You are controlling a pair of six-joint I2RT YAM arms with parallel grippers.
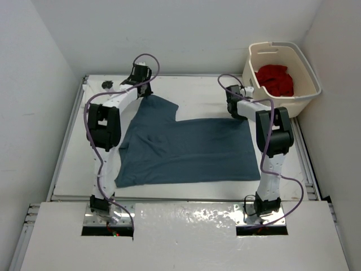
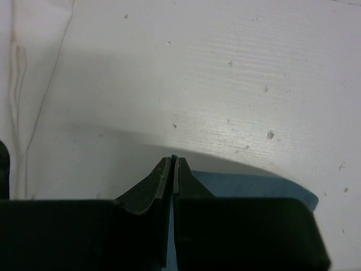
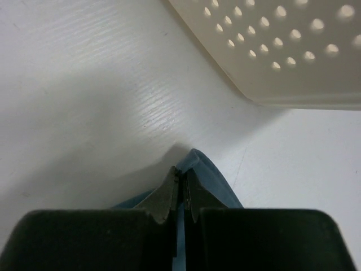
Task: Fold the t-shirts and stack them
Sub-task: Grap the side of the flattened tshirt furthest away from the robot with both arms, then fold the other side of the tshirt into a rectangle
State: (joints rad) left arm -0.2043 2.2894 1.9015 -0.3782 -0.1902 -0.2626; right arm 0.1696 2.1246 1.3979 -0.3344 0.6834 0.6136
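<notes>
The dusty blue-grey t-shirt (image 1: 186, 149) lies spread on the white table, stretched between both arms. My left gripper (image 1: 141, 84) is shut on its far left corner; the left wrist view shows blue cloth (image 2: 248, 183) pinched between the fingertips (image 2: 174, 166). My right gripper (image 1: 232, 101) is shut on the far right corner; the right wrist view shows a fold of blue cloth (image 3: 206, 169) between the fingertips (image 3: 180, 178). The red t-shirt (image 1: 275, 79) lies bunched in the basket. The white t-shirt is partly in view at the back left of the table.
The cream perforated laundry basket (image 1: 307, 90) stands at the back right, its wall close in the right wrist view (image 3: 271, 51). A small dark object (image 1: 106, 84) sits at the back left. Walls close in the table on three sides.
</notes>
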